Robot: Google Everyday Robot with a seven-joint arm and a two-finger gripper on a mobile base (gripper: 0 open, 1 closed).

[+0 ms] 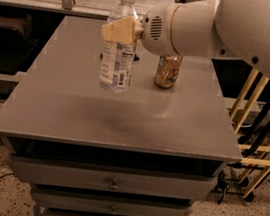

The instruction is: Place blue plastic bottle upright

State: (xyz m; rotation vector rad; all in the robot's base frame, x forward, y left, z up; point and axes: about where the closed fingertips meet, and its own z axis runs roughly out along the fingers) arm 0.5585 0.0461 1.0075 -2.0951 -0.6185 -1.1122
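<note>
Count. Clear plastic water bottle with white cap (117,57): 1, clamped in tan two-finger gripper (119,31): 1. Brownish-gold drink can (167,72): 1, below and beside gripper. Grey metal cabinet (68,115): 1; drawers (111,180): 3.

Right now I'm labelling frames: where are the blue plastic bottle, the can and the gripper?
blue plastic bottle (116,69): camera view, its label.
can (168,70): camera view, its side.
gripper (115,30): camera view, between fingertips clamping the bottle's shoulder.
</note>
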